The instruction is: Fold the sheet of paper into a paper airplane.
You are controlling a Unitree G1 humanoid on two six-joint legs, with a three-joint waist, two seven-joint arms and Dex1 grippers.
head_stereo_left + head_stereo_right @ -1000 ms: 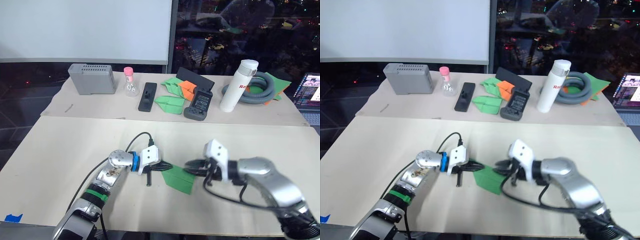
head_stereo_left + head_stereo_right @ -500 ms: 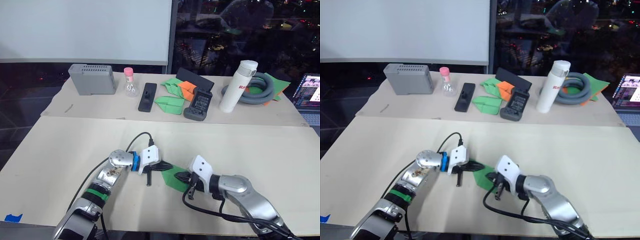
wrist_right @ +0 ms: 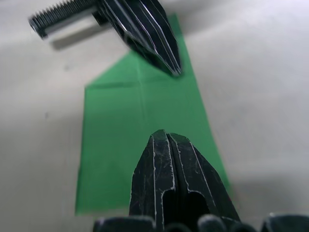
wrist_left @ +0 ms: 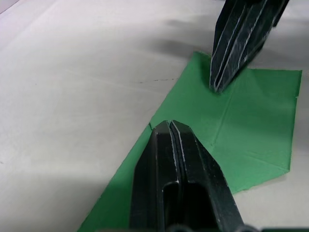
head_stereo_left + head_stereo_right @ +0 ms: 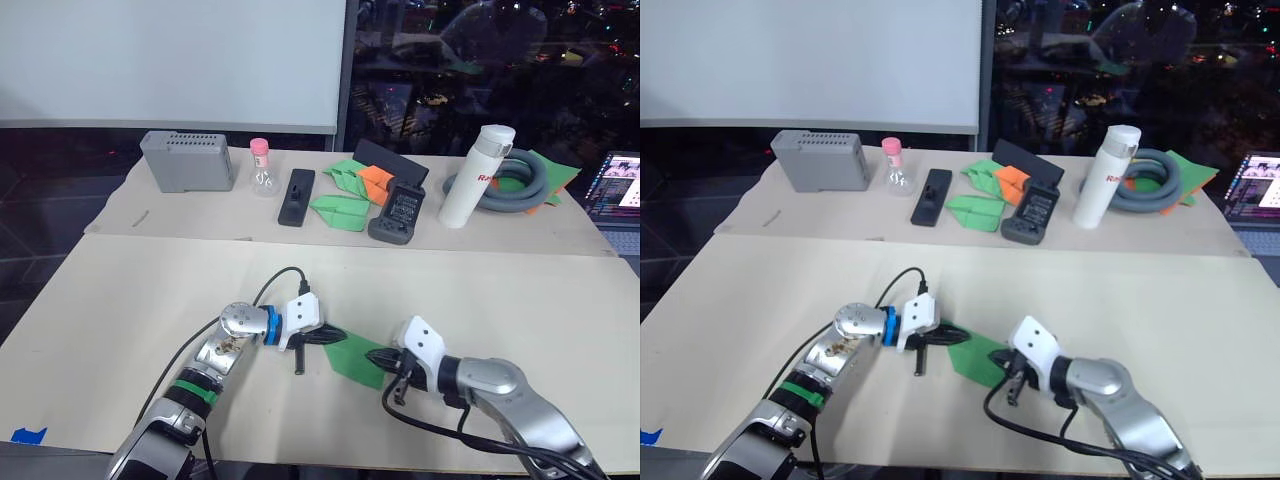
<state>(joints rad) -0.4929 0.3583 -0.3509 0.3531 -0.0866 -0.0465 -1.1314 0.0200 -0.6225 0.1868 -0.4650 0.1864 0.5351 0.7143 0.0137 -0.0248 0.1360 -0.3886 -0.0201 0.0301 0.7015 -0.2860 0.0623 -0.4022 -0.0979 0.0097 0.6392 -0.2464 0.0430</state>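
The green sheet of paper, partly folded with creases showing, lies flat on the bench between the two grippers. The left gripper has its fingers pressed together, tips resting on the sheet's left end. The right gripper also has its fingers pressed together, tips down on the sheet's right edge. At the back of the bench stand a grey box and a white bottle

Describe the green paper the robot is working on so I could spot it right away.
Look at the near, pale table, between the two black grippers. The sheet of paper lies flat there, partly folded, with both closed tips pressing on it. The other green papers sit far back among the clutter.
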